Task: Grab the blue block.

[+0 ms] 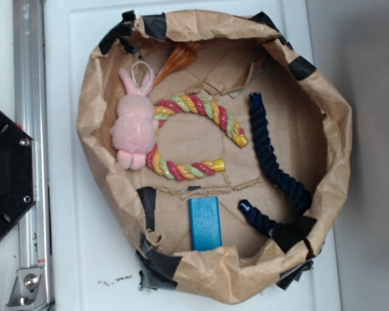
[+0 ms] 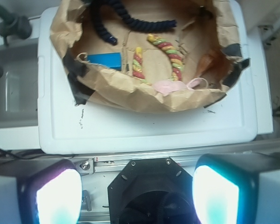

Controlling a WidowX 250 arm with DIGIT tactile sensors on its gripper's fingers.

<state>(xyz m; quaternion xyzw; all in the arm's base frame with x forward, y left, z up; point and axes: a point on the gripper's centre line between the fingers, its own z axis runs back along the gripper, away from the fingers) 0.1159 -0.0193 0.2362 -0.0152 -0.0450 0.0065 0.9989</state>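
Note:
The blue block [image 1: 205,223] lies flat on the floor of a brown paper bowl [image 1: 104,188], near its front wall. In the wrist view the blue block [image 2: 104,59] shows at the bowl's left side, just behind the crumpled paper rim. My gripper [image 2: 137,195] is open, its two pale fingers far apart at the bottom of the wrist view with nothing between them. It hangs well back from the bowl, over the black robot base [image 2: 154,191]. The gripper does not show in the exterior view.
Inside the bowl lie a pink bunny [image 1: 133,123], a multicoloured twisted rope [image 1: 194,139], a dark navy rope [image 1: 275,168] and an orange piece [image 1: 176,61]. The bowl stands on a white tray [image 1: 71,246]. A metal rail [image 1: 27,129] and the black base [image 1: 6,175] are at the left.

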